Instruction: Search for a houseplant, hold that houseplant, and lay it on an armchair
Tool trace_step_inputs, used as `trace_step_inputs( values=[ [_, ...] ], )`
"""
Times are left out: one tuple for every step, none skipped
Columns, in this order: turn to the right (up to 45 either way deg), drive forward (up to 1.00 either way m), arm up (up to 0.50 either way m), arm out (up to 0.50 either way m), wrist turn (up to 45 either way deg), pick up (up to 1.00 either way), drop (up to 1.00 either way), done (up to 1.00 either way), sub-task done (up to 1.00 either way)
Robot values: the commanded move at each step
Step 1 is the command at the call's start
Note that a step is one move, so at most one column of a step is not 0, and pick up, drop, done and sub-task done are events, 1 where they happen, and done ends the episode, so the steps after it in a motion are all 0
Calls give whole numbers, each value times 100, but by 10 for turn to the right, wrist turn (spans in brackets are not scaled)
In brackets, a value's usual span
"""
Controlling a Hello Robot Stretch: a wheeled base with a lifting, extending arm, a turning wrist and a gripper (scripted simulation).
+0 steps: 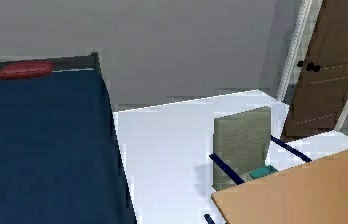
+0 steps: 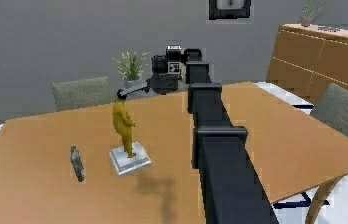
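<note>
In the arm side view my arm's dark bar point(image 2: 214, 140) reaches out over a wooden table point(image 2: 42, 140). At its far end sit two white marker squares point(image 2: 168, 64), with the gripper point(image 2: 130, 92) just left of them. A small green houseplant point(image 2: 132, 66) shows right at and above the fingers, near the table's far edge. I cannot tell whether the gripper holds it. A second small plant point(image 2: 308, 12) stands on a wooden sideboard point(image 2: 317, 58) at the back right.
On the table stand a yellow figurine on a white base point(image 2: 125, 135) and a small dark object point(image 2: 77, 163). Grey-green chairs point(image 2: 82, 92) point(image 2: 342, 105) flank it. The forward view has a blue bed point(image 1: 42, 140), a red pillow point(image 1: 24, 70), a chair point(image 1: 242, 145) and a brown door point(image 1: 332, 70).
</note>
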Motion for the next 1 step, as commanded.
trace_step_inputs(
  values=[
    [0, 0, 0, 0, -450, 0, 0, 0, 0]
  ],
)
